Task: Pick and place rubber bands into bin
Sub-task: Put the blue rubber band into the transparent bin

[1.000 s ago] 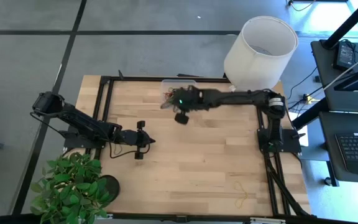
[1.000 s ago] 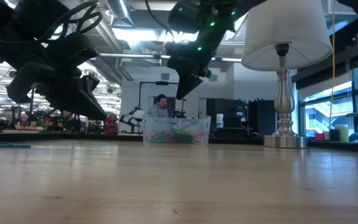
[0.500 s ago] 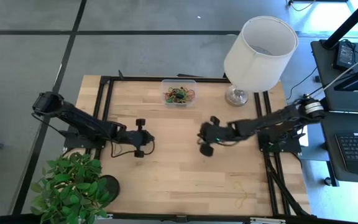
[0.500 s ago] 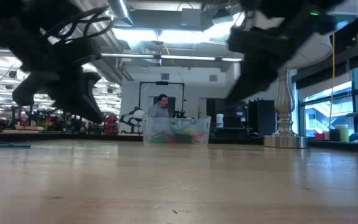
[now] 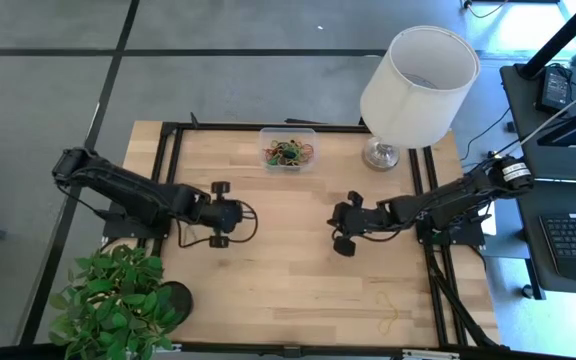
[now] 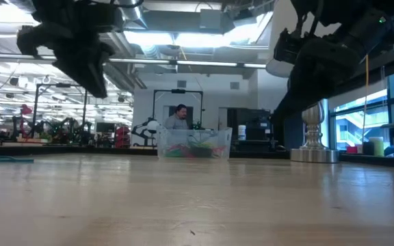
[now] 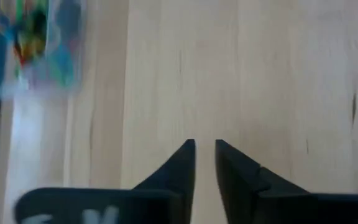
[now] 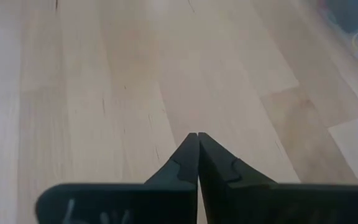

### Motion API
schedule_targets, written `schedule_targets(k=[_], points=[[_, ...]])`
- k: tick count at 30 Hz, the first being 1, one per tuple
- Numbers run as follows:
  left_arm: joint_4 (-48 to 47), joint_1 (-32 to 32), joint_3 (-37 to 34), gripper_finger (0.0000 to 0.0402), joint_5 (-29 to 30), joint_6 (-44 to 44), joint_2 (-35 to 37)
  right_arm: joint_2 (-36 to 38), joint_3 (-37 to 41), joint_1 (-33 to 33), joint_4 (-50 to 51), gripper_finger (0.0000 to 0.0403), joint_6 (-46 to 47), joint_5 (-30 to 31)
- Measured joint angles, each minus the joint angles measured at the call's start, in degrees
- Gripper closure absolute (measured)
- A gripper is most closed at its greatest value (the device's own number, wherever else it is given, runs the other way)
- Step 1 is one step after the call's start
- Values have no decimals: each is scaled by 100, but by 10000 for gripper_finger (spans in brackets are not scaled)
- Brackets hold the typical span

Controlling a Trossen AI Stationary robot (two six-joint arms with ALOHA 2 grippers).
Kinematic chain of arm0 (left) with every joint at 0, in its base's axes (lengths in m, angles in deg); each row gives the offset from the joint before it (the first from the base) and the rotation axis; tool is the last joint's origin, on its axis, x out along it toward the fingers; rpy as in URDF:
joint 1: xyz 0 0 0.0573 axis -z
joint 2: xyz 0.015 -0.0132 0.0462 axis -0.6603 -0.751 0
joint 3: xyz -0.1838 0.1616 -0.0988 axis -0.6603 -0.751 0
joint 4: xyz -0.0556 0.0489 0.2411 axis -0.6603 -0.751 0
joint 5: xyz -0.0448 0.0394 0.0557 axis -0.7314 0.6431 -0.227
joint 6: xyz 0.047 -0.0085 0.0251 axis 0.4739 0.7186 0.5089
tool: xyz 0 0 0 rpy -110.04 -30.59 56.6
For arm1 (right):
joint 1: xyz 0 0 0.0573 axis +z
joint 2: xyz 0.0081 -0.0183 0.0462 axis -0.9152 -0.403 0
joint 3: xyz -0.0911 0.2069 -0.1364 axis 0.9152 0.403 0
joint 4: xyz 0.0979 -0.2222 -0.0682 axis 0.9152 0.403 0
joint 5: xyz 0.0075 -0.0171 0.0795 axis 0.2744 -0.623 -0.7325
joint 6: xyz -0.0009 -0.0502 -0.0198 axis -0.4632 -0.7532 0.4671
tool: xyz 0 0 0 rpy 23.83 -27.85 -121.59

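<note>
The clear bin (image 5: pixel 288 150) stands at the table's far edge with a heap of coloured rubber bands (image 5: pixel 288 152) inside; it also shows in the low view (image 6: pixel 194 143) and the left wrist view (image 7: pixel 36 43). One yellow rubber band (image 5: pixel 389 310) lies flat on the wood near the front right. My left gripper (image 5: pixel 236 214) hangs above the table's left half, its fingers (image 7: pixel 185 158) a little apart with nothing between them. My right gripper (image 5: pixel 334 227) hovers right of the middle, shut (image 8: pixel 197 135) and holding nothing.
A white lamp (image 5: pixel 418 75) stands on its metal foot (image 5: pixel 380 153) at the far right, beside the bin. A potted plant (image 5: pixel 118 300) overhangs the front left corner. Bare wood lies between the two grippers. A person sits far behind the table (image 6: pixel 176 116).
My right gripper has swung from above the bin toward the table's near edge and right, sinking to the middle of the table, still shut. My left gripper has risen from close to the tabletop and tipped nearer to straight down.
</note>
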Motion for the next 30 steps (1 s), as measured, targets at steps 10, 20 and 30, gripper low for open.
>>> schedule_targets(k=[10,20,30], points=[[-1840,-296,-247,238,-875,-2353,2,-21,0,0,51,398,175,-8],[-1685,-388,-1375,219,-1395,-2691,0,-21,-2,3,47,398,219,-46],[-1031,-830,-2082,252,-1641,-2653,21,-21,-2,3,44,398,243,-48]])
